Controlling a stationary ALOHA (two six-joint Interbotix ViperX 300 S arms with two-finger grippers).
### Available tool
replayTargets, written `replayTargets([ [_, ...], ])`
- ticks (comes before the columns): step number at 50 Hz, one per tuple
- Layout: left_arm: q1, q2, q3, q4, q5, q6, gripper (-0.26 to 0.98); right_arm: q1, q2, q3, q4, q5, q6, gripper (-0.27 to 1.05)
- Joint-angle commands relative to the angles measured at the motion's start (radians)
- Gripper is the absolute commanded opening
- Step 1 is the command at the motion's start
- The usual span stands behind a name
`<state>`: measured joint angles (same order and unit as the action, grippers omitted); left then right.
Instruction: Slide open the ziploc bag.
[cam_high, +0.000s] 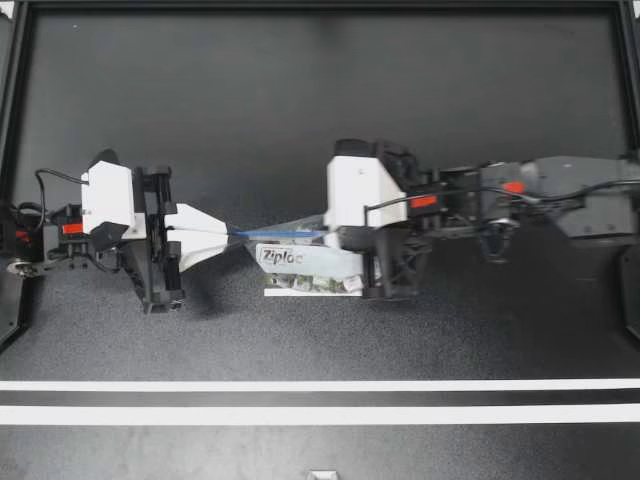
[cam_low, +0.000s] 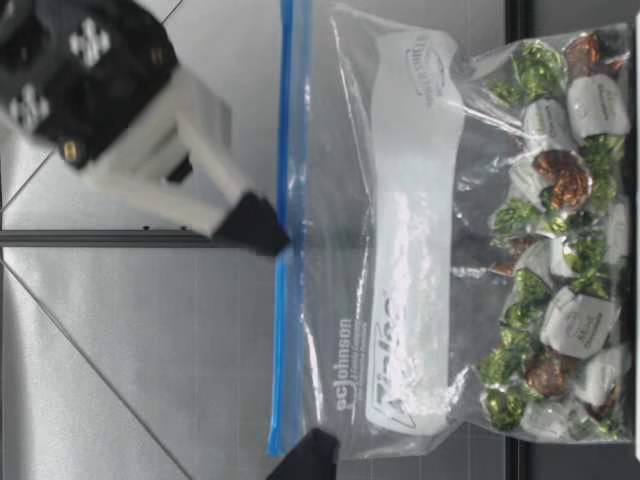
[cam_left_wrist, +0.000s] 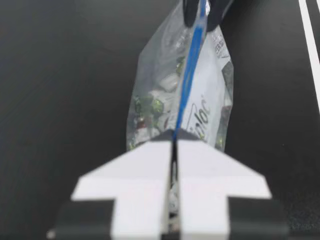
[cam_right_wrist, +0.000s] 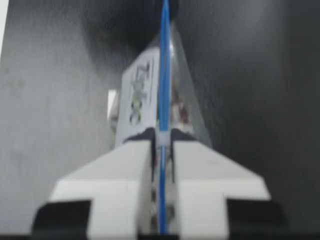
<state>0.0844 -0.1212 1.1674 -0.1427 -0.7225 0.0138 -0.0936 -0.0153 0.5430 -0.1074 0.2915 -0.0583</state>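
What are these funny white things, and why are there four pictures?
They are the pincers of two robot arms at a black table. My left gripper and my right gripper both pinch the blue zip on top of a clear bag of wrapped sweets, holding it upright. One picture looks down from above, one looks across from table height, and two come from little cameras on the arms' wrists, looking along the white fingers.

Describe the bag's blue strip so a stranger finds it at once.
Over the black table, a clear bag is held between my left end effector and right end effector. The strip runs along its top edge, the only blue thing among green and brown sweets.
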Motion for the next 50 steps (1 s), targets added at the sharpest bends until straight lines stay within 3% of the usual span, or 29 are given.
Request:
replayTargets([
  [1, 0.005, -0.008, -0.005, -0.003, -0.006, 0.000, -0.17, -0.018, -0.075, 0.034, -0.002, 0.003, 0.002, -0.11],
  [20, 0.012, -0.028, 0.020, -0.012, -0.003, 0.000, -0.17, -0.026, -0.216, 0.210, -0.002, -0.006, 0.017, -0.11],
  [50, 0.012, -0.029, 0.021, -0.012, -0.003, 0.005, -0.17, -0.025, -0.281, 0.273, -0.002, -0.011, 0.015, -0.11],
])
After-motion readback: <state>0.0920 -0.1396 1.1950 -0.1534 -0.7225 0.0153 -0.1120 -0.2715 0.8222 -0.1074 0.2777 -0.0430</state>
